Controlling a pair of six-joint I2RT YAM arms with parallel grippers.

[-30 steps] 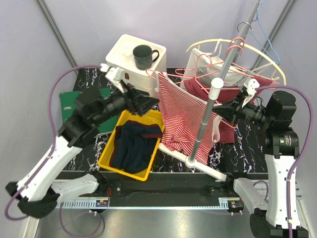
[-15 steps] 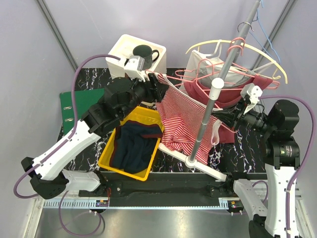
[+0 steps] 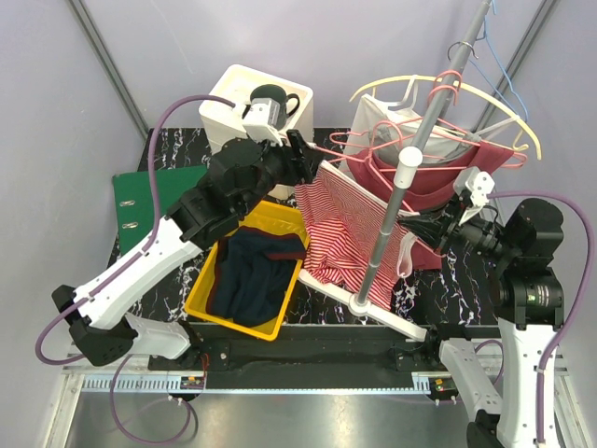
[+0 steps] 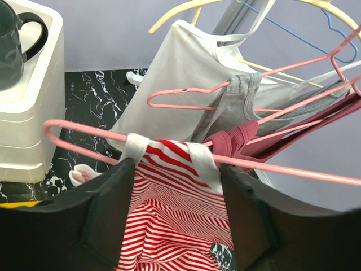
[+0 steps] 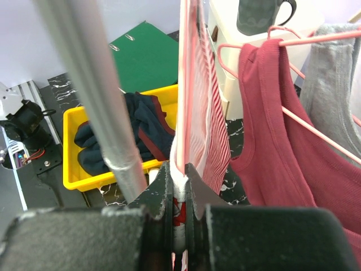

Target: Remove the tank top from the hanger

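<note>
I look down from the top camera and see the striped tank top [image 3: 345, 224]. It is red and white. It hangs on a pink hanger [image 4: 293, 171] next to the metal pole [image 3: 396, 215], above the black table [image 3: 168, 149]. The top is on the hanger, not off it.

My left gripper [image 3: 303, 163] is up at the left end of the hanger. In the left wrist camera its jaws are wide apart. One finger [image 4: 110, 209] is on each side of the top's shoulder part, and the pink wire runs across between them. The white strap edges sit just beside the fingers. The gripper holds nothing.

My right gripper [image 3: 422, 227] is at the other end of the top, close to the pole. In the right wrist camera its jaws are squeezed tight on the white edge of the striped top. The pink wire goes up from the same spot. I cannot tell if the wire is pinched too.

More tops hang behind: a dark red one [image 5: 271, 113], a grey one [image 4: 237, 96] and a white one [image 4: 175, 73].

A yellow bin [image 3: 201, 299] sits under my left arm with dark clothes [image 3: 252, 275] in it. A green folder [image 3: 140, 191] lies to its left. Behind is a white box [image 3: 224, 103] with a dark mug [image 3: 266, 98] on top.
</note>
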